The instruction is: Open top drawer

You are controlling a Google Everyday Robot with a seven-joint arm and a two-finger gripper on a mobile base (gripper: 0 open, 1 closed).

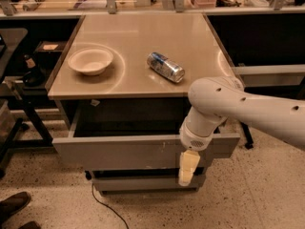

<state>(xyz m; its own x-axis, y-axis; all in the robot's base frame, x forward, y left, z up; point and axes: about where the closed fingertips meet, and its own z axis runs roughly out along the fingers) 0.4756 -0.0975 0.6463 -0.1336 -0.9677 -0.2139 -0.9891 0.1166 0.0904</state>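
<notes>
Robotics lab or workshop, not home. Signs: white robot arm (252, 109) reaching in from right, pincer (188, 168) hanging low before open top drawer (119, 151), right of centre; metal-topped bench (138, 75) over drawer cabinet; speckled terrazzo floor (252, 199) with loose black cable (101, 205); far worktop (62, 3) cluttered with tools, boxes.

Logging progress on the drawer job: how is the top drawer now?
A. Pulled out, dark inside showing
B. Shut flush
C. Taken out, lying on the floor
A: the top drawer stands pulled well out, its dark inside exposed, with the gripper hanging against its front, right of centre.
</notes>
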